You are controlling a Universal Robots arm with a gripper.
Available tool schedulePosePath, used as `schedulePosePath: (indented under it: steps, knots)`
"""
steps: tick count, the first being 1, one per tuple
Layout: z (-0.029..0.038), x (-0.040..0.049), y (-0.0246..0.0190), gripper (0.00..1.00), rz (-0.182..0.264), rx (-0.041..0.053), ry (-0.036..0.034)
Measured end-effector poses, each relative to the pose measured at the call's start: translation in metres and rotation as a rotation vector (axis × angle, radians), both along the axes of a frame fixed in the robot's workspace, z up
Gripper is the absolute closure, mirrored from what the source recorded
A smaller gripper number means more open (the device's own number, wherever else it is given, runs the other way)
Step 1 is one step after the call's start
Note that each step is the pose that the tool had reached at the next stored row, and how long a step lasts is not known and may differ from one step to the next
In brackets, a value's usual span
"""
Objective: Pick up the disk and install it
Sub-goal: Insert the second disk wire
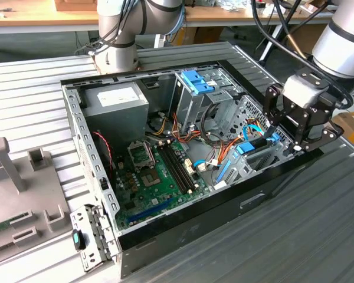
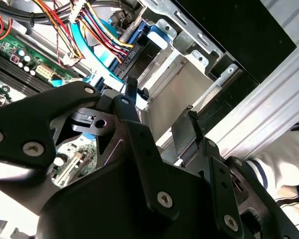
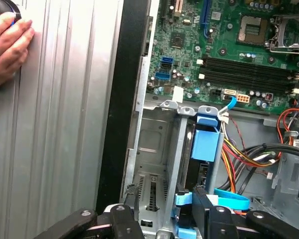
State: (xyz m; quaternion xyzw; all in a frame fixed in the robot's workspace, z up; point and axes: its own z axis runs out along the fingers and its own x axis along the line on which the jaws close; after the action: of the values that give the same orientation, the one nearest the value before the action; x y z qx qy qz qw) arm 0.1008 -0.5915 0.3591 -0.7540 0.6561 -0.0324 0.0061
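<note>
- The disk (image 3: 205, 149) stands on edge in the case's drive bay (image 3: 157, 144) (blue rails showing), long axis along the slot.
- The hand (image 1: 283, 127) hovers directly above it, seemingly spread and gripping nothing.

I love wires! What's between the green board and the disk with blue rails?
In the exterior view, loose coloured wires and a flat blue cable lie between the green board and the disk.

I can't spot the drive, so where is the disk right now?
The disk sits on edge in the metal drive bay at the exterior view's right end of the open computer case, just beside the gripper.
</note>
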Motion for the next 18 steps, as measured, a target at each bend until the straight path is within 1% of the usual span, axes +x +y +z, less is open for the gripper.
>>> schedulePosePath:
  steps: [5, 8, 9, 10, 13, 15, 16, 17, 18]
  knots:
    - [0.0000, -0.0001, 0.0001, 0.44, 0.000, -0.0001, 0.0000]
    - [0.0000, -0.0001, 0.0001, 0.26, 0.000, -0.0003, 0.0000]
    - [0.0000, -0.0001, 0.0001, 0.26, 0.000, -0.0004, 0.0000]
    - [-0.0001, -0.0002, 0.0001, 0.20, 0.000, -0.0003, 0.0000]
    - [-0.0001, -0.0002, 0.0001, 0.21, 0.000, -0.0004, 0.0000]
    - [-0.0001, -0.0002, 0.0002, 0.34, 0.000, -0.0005, 0.0000]
    - [-0.0001, -0.0002, 0.0002, 0.52, 0.000, -0.0006, 0.0000]
    - [-0.0001, -0.0003, 0.0002, 0.58, 0.000, -0.0007, 0.0000]
    - [-0.0001, -0.0003, 0.0002, 0.70, 0.000, -0.0007, 0.0000]
